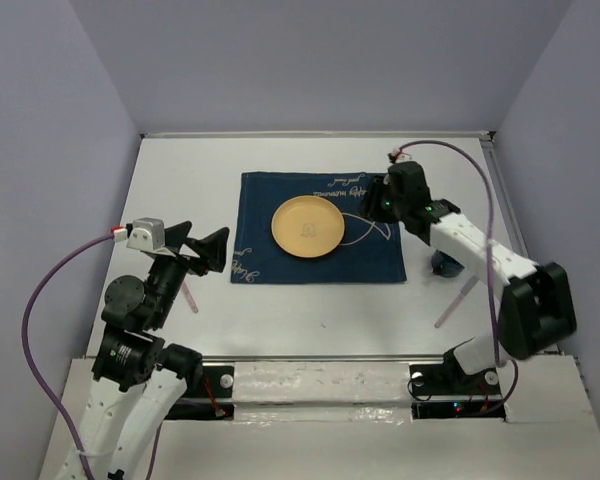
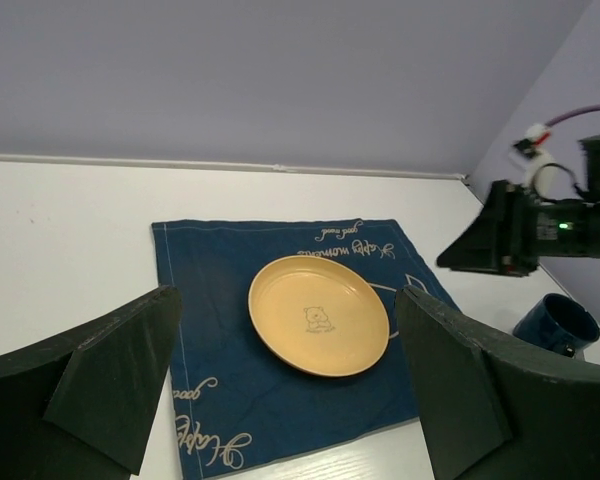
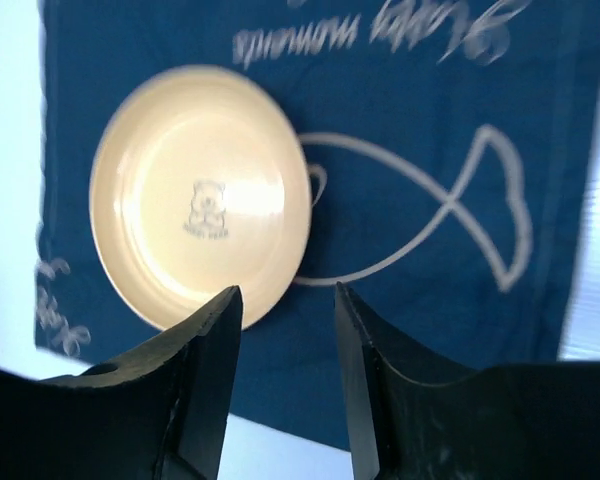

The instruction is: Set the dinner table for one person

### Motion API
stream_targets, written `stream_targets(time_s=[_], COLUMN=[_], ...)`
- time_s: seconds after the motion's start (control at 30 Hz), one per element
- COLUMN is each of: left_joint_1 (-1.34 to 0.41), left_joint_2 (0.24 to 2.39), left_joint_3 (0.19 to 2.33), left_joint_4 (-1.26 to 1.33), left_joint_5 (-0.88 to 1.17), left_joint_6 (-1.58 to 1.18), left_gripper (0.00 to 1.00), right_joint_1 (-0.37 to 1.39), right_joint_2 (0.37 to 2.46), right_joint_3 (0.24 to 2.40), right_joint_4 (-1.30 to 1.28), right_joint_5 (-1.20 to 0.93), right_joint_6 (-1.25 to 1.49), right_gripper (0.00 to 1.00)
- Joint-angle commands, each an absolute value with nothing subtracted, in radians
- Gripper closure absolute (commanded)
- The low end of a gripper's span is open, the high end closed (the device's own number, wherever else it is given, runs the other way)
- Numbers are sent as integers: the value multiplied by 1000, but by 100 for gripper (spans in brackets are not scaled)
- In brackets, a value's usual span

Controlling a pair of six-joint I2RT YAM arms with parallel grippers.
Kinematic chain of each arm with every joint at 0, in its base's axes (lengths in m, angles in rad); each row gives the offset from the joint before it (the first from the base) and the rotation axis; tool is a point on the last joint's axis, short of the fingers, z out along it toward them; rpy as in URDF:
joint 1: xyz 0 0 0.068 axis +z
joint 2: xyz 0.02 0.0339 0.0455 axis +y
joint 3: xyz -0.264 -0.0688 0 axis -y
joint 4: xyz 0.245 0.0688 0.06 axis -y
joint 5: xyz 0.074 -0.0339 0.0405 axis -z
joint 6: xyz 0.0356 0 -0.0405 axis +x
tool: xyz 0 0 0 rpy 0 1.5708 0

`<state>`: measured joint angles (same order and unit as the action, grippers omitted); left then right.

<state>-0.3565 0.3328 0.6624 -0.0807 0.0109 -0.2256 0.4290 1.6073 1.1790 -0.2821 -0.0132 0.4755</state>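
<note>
The white dinner table (image 1: 180, 180) carries a dark blue placemat (image 1: 280, 255) with a yellow plate (image 1: 308, 226) on it, left of the mat's middle. My left gripper (image 1: 202, 243) is open and empty, held above the table just left of the placemat; in its wrist view the gripper (image 2: 290, 390) frames the plate (image 2: 318, 315). My right gripper (image 1: 372, 197) is open and empty, hovering over the placemat's right part beside the plate. In the right wrist view the gripper (image 3: 288, 300) hangs above the plate's (image 3: 200, 195) right edge and the placemat (image 3: 430, 130).
A dark blue cup (image 1: 447, 264) stands right of the placemat, partly under the right arm; it also shows in the left wrist view (image 2: 557, 322). One pale pink utensil (image 1: 190, 297) lies near the left arm and another (image 1: 454, 302) near the right arm's base. Lavender walls border the table.
</note>
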Motion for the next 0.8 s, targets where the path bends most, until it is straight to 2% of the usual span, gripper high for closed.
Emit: stream_targets(time_s=[0.0, 0.07, 0.17, 0.3, 0.77], left_joint_1=[-348, -348, -347, -348, -351], left_joint_2=[333, 328, 328, 318, 310], left_joint_3=[664, 663, 661, 661, 660], left_joint_4=[-58, -54, -51, -54, -64], left_joint_5=[46, 61, 78, 84, 95], left_joint_6=[-213, -215, -215, -213, -213], left_gripper=[1, 1, 1, 1, 1], right_joint_1=[362, 290, 211, 163, 118], right_joint_2=[1311, 1168, 1062, 1028, 1270], right_joint_3=[953, 888, 798, 713, 793], right_joint_4=[-275, -310, -368, -383, -305], right_joint_5=[242, 322, 432, 498, 456], right_joint_6=[532, 543, 551, 560, 502], right_gripper=[53, 55, 56, 56, 59])
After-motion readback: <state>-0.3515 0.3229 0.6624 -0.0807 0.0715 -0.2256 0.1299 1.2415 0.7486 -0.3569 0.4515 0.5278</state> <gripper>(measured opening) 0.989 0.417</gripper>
